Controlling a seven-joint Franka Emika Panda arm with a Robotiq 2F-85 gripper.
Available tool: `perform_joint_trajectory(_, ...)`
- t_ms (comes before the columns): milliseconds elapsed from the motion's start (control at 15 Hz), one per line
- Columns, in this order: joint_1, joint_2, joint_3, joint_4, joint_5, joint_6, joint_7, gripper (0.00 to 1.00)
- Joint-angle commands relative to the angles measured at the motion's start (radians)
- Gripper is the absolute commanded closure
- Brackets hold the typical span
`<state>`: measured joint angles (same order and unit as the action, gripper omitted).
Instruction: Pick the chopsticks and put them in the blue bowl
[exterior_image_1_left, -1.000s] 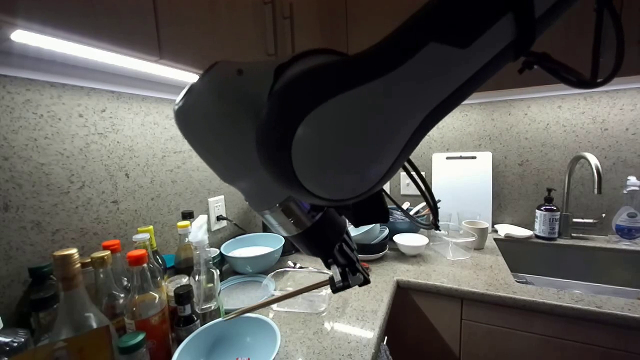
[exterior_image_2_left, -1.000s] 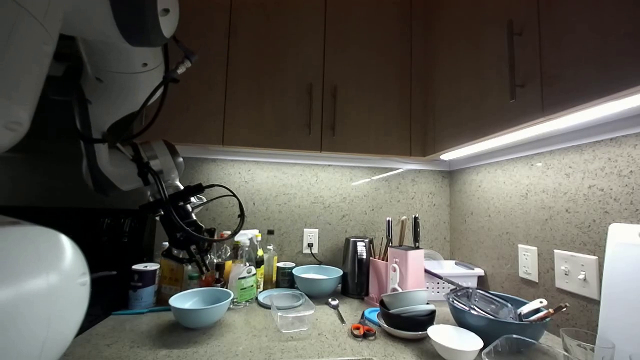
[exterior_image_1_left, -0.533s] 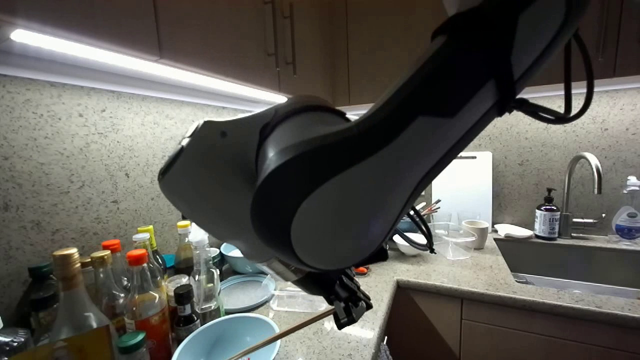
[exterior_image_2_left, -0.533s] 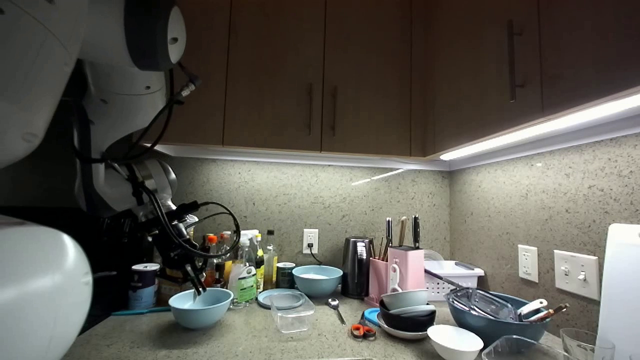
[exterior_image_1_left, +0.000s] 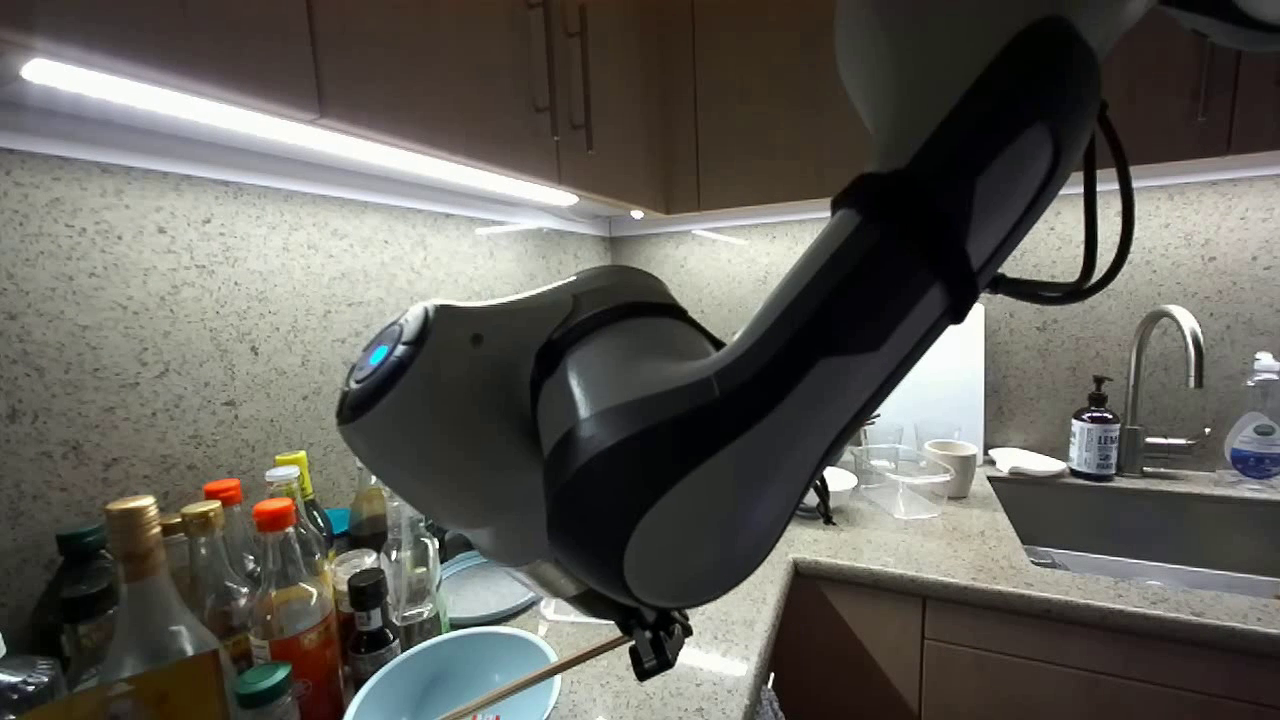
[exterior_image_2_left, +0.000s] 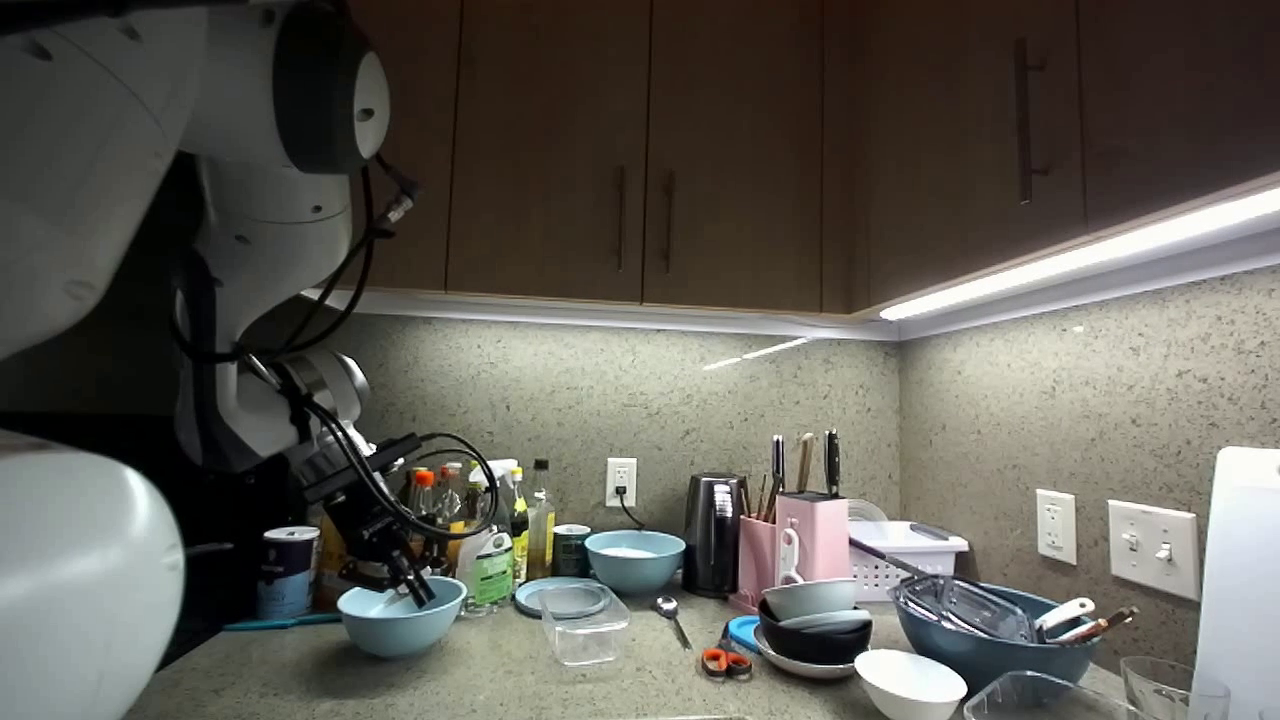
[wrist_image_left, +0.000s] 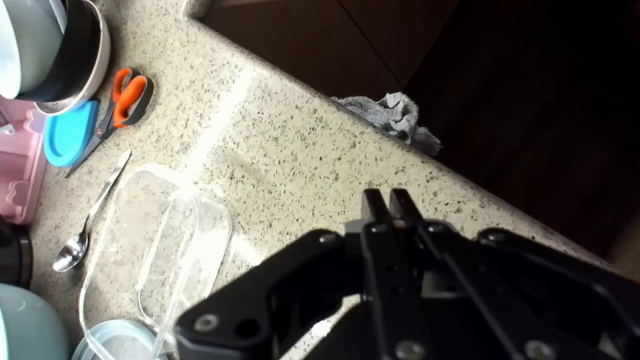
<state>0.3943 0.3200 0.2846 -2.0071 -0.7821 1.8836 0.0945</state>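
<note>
gripper (wrist_image_left: 386, 200) clenched on the chopsticks (exterior_image_1_left: 540, 677), which tilt down over the large pale blue bowl (exterior_image_1_left: 415, 678).

in the wrist view the two black fingers (wrist_image_left: 373, 207) stand almost together, parallel, with only a slim gap between their tips; the stretch where they pinch the sticks is largely hidden there. in an exterior view the chopsticks lie close together, slant from the fingers down across the bowl's rim and run over its inside to the bottom edge of the view; whether they rest on that rim cannot be told. the bowl stands upright on the speckled countertop (exterior_image_2_left: 500, 680), near a crowd of bottles (exterior_image_1_left: 295, 620), and in an exterior view the fingers (exterior_image_2_left: 418, 590) overlap its rim. also on the countertop are a clear plastic container (exterior_image_2_left: 585, 640) and orange-handled scissors (wrist_image_left: 117, 120).
</note>
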Motion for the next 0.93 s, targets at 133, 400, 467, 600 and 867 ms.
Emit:
perform_joint_trajectory(133,-0.008,0.014,-0.011,-0.001,-0.051,0.044,-0.017,0.94)
perform_joint_trajectory(400,-0.008,0.035,-0.020,0.015,-0.048,0.034,-0.020,0.94)
perform_joint_trajectory(467,-0.008,0.041,-0.022,0.018,-0.049,0.031,-0.023,0.94)
perform_joint_trajectory(600,-0.006,0.058,-0.029,0.028,-0.052,0.025,-0.023,0.94)
perform_joint_trajectory(867,-0.002,0.096,-0.040,0.056,-0.061,0.011,-0.024,0.94)
